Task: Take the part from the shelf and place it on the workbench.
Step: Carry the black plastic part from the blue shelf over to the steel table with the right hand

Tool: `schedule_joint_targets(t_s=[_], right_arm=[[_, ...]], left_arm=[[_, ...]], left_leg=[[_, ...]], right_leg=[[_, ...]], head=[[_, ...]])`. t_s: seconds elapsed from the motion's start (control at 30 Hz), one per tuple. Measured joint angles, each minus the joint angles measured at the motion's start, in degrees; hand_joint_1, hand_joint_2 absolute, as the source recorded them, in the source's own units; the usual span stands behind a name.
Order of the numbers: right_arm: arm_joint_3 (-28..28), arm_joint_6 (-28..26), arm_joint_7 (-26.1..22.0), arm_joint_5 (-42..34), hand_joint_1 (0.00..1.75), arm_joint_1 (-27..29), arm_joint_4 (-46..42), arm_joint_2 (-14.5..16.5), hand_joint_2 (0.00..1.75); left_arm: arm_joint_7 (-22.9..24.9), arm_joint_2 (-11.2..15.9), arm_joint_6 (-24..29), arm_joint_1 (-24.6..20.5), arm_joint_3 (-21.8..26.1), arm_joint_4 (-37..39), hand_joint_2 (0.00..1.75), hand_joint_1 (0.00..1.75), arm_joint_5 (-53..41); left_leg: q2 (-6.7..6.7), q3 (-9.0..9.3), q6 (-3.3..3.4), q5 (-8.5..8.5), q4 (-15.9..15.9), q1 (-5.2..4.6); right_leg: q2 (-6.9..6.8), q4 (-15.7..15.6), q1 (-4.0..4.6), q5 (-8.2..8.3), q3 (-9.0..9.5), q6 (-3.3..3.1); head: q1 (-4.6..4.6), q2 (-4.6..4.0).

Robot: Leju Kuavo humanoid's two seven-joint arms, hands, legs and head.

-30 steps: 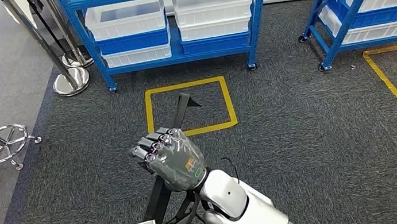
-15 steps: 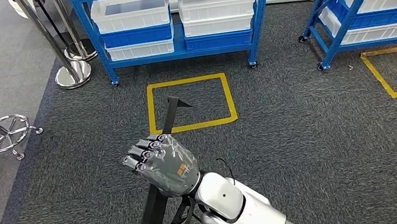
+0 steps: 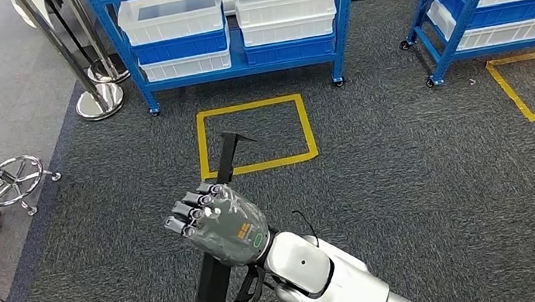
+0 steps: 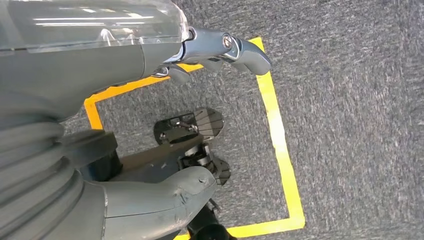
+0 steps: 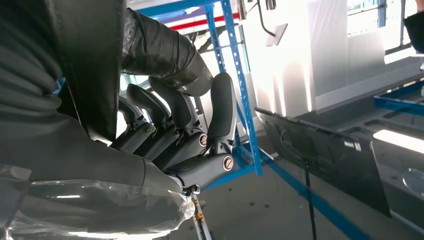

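Because the long, stiff black metal bracket (image 3: 219, 251) looks light yet unwieldy, the right hand (image 3: 219, 224) clasps its middle, lower centre; the left hand's (image 4: 100, 75) fingers (image 4: 245, 50) hold nothing.

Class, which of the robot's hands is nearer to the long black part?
Right. The right hand grips the long black part; the left hand hangs empty above a yellow floor square.

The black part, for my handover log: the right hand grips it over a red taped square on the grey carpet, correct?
Not red: the head view shows the taped square is yellow. The rest holds: the right hand grips the black part over the grey carpet.
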Motion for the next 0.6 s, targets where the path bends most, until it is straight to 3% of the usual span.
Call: schedule_joint_targets(t_s=[0.07,0.1,0.13,0.17,0.23,0.3,0.33,0.43,0.5,0.6], right_arm=[[0.1,0.2,0.4,1.0,1.75,-0.1,0.0,-0.1,1.75],[0.2,0.4,0.8,1.8,1.75,-0.2,0.0,-0.2,1.75],[0.3,0.5,1.1,2.5,1.75,-0.2,0.0,-0.3,1.75],[0.3,0.7,1.4,3.1,1.75,-0.2,0.0,-0.5,1.75],[0.4,0.7,1.8,3.9,1.75,-0.5,-0.1,-0.6,1.75],[0.4,0.6,2.2,4.5,1.75,-0.9,-0.2,-0.8,1.75],[0.4,0.5,2.4,4.7,1.75,-1.0,-0.2,-0.9,1.75],[0.4,0.4,2.6,5.1,1.75,-1.1,-0.5,-1.0,1.75],[0.4,0.2,2.7,5.4,1.75,-1.2,-0.9,-1.2,1.75],[0.4,0.1,2.9,5.5,1.75,-1.1,-1.2,-1.7,1.75]], left_arm=[[0.0,0.0,0.0,0.1,0.0,0.0,1.75,0.00,0.0],[0.0,0.0,0.0,0.1,0.0,0.0,1.75,0.00,0.1],[0.0,0.0,0.0,0.2,0.0,0.0,1.75,0.00,0.1],[0.0,0.0,0.0,0.2,0.0,0.0,1.75,0.00,0.1],[0.0,0.0,0.0,0.1,-0.1,0.0,1.75,0.00,0.1],[-0.1,0.0,0.0,-0.2,-0.1,0.0,1.75,0.00,0.1],[-0.1,0.0,0.0,-0.3,-0.1,0.0,1.75,0.00,0.1],[-0.1,0.0,0.0,-0.2,-0.2,0.0,1.75,0.00,0.1],[-0.1,0.0,0.1,-0.2,-0.2,0.0,1.75,0.00,0.1],[-0.1,0.0,0.1,-0.1,-0.2,0.0,1.75,0.00,0.1]], left_leg=[[-0.02,-3.15,-0.34,-3.80,7.5,0.03],[-0.02,-4.37,-0.43,-4.81,10.6,0.05],[-0.02,-4.70,-0.42,-4.80,11.7,0.04],[0.01,-3.94,-0.30,-3.71,10.6,0.03],[0.98,-0.03,0.30,-0.20,3.1,-0.18],[2.33,2.97,1.04,1.71,-3.2,-0.73],[2.61,3.34,1.34,1.79,-4.3,-0.98],[1.29,3.23,2.18,2.51,-5.1,-0.88],[0.52,3.29,2.77,3.20,-5.8,-0.48],[-0.80,2.78,3.06,3.58,-5.8,-0.36]], right_leg=[[-0.10,0.1,0.14,0.20,-0.43,-0.32],[-0.23,0.2,0.24,0.25,-0.64,-0.39],[-0.38,0.4,0.33,0.27,-0.80,-0.42],[-0.60,0.5,0.41,0.26,-0.89,-0.43],[-1.05,0.7,0.59,0.21,-0.90,-0.39],[-1.71,0.8,0.89,0.22,-1.01,-0.11],[-2.15,0.8,0.98,0.27,-1.10,0.10],[-3.05,0.8,1.07,0.12,-1.15,0.99],[-1.90,3.8,0.92,-2.14,-2.37,1.64],[-0.34,13.8,0.33,-7.03,-6.93,2.30]], head=[[-0.01,0.00],[0.00,0.00],[-0.01,0.00],[-0.01,0.00],[-0.01,0.00],[0.01,0.00],[0.01,0.00],[0.01,0.00],[0.03,0.00],[0.03,0.00]])
